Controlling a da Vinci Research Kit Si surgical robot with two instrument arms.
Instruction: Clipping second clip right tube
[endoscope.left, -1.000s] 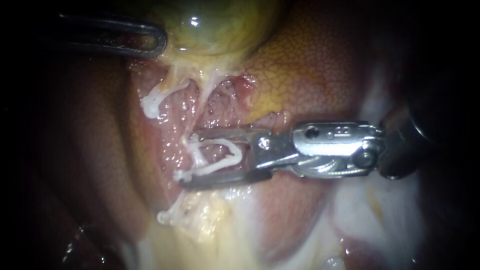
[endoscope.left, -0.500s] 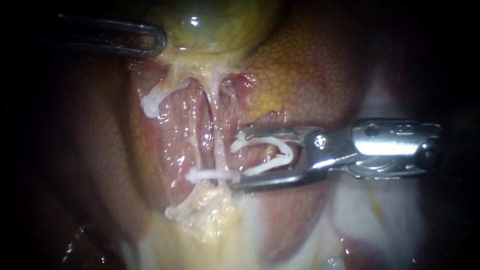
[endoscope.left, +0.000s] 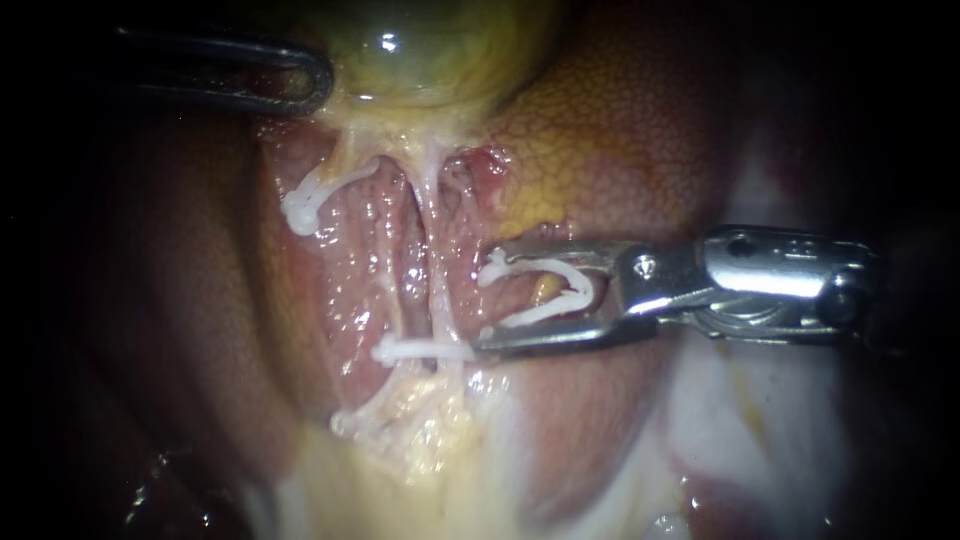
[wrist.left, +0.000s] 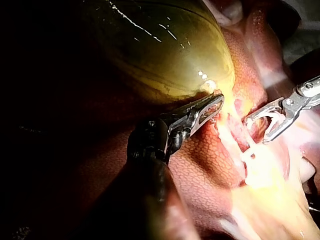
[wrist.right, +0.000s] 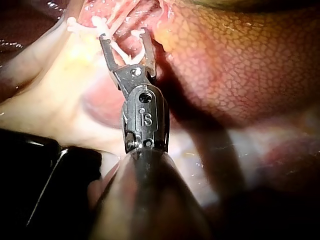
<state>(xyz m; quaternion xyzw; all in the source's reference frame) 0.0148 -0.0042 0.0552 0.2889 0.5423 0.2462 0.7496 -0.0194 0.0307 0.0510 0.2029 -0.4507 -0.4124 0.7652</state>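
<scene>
The right instrument (endoscope.left: 482, 300) came in from the right, level across the middle of the field. Its end effector stood wide, each jaw pressed against one leg of an open white clip, the loaded clip (endoscope.left: 540, 264), so it was clamped on that clip and on nothing else. The tips lay just to the right of the right tube (endoscope.left: 437, 280), a pale strand running from the gallbladder (endoscope.left: 440, 50) at the far side towards the near side; the tube was outside the end effector, not between the jaws. Lower on that tube a closed white clip, the set clip (endoscope.left: 420, 351), lay across it, with its right end touching the tip of the nearer jaw.

The left instrument (endoscope.left: 320, 85) reached in from the far left. Its end effector was closed, clamped on the edge of the gallbladder where that narrows.

Two more white clips (endoscope.left: 300, 212) sat to the left of the right tube, one farther and one nearer. The mottled liver (endoscope.left: 620, 130) filled the far right.
</scene>
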